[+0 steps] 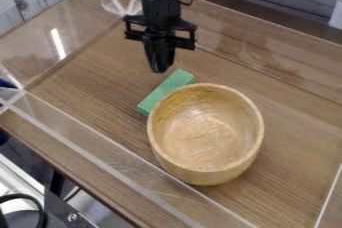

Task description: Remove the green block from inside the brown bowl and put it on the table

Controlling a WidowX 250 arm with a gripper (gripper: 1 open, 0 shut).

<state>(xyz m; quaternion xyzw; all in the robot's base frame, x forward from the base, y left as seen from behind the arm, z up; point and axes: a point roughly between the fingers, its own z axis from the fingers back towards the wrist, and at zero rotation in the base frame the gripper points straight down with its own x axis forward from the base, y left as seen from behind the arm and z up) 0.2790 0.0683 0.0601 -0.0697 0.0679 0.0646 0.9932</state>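
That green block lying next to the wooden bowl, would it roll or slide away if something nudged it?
The green block looks flat and box-shaped, so it would probably slide, not roll. It lies against the brown bowl, which would likely stop it on that side. Its matte, straight-edged look suggests something stiff and light.

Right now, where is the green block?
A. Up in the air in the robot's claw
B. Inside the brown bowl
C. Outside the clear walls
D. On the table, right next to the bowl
D: the green block lies flat on the table beside the brown bowl's rim, and the shut gripper above it holds nothing.
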